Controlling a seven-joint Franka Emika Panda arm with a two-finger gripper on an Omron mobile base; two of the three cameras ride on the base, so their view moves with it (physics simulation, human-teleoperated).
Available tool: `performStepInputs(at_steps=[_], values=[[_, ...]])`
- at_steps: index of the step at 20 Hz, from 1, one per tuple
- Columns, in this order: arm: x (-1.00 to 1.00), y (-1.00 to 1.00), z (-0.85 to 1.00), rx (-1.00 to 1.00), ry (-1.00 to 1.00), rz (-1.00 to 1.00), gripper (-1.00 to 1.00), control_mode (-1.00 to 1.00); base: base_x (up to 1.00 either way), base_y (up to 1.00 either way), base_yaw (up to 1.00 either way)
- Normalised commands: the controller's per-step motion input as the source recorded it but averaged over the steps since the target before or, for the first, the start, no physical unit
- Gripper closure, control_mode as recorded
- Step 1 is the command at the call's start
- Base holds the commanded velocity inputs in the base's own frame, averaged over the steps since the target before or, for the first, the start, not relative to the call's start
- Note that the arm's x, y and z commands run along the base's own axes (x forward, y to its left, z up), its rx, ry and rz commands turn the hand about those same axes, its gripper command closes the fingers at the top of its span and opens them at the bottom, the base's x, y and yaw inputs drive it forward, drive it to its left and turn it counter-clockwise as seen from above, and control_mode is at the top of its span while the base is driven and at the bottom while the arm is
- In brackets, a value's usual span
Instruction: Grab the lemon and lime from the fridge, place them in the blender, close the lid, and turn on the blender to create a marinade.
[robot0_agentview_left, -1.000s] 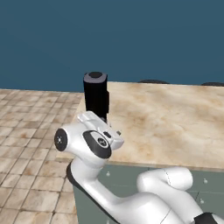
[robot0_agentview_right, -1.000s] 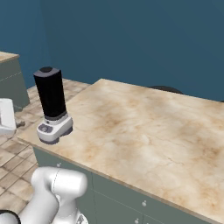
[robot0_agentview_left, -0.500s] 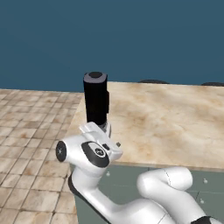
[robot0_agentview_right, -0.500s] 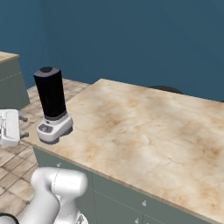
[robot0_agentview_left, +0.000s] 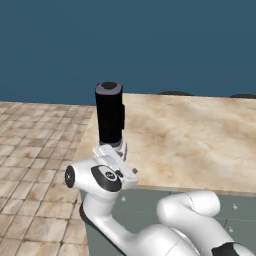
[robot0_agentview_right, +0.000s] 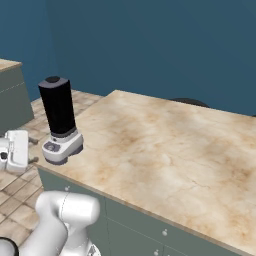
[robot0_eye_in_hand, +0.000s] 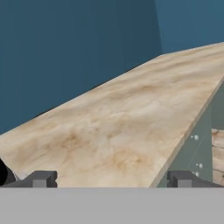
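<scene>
The blender (robot0_agentview_left: 109, 116) (robot0_agentview_right: 58, 117) stands at the left end of the counter, a tall black jar on a pale base. The lid (robot0_agentview_left: 109, 88) (robot0_agentview_right: 52, 80) sits on top of the jar. My gripper (robot0_agentview_right: 32, 151) (robot0_eye_in_hand: 113, 179) hangs just off the counter's left end, beside the blender's base, pointing along the counter top. Its two fingertips (robot0_eye_in_hand: 41, 178) stand wide apart with nothing between them, so it is open. In the left base view my wrist covers the blender's base. The fridge, the lemon and the lime are out of view.
The beige marble counter (robot0_agentview_left: 190, 140) (robot0_agentview_right: 165, 145) (robot0_eye_in_hand: 109, 118) stretches right over green-grey cabinets (robot0_agentview_right: 145, 225). A tiled floor (robot0_agentview_left: 35, 160) lies to the left. Another counter corner (robot0_agentview_right: 9, 75) stands at the far left. A dark blue wall rises behind.
My wrist has dropped lower in front of the blender's base, and the hand has edged in toward the counter's end. The blender has not moved and the jaws have stayed wide.
</scene>
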Motion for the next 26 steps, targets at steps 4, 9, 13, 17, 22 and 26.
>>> performStepInputs(at_steps=[4, 9, 13, 17, 22, 26], values=[[0.21, 0.00, -0.25, 0.00, 0.00, -0.07, -1.00, -1.00, 0.00, 0.00, 0.00], [0.23, 0.00, -0.16, 0.00, 0.00, -0.06, -1.00, -1.00, 0.00, 0.00, 0.00], [0.26, 0.00, -0.15, 0.00, 0.00, -0.04, -1.00, -1.00, 0.00, 0.00, 0.00], [0.25, 0.00, -0.18, 0.00, 0.00, -0.03, -1.00, -1.00, 0.00, 0.00, 0.00], [0.25, 0.08, -0.20, 0.00, 0.00, -0.03, -1.00, -1.00, 0.00, 0.00, 0.00], [0.23, 0.18, -0.19, 0.00, 0.00, -0.02, -1.00, -1.00, 0.00, 0.00, 0.00]])
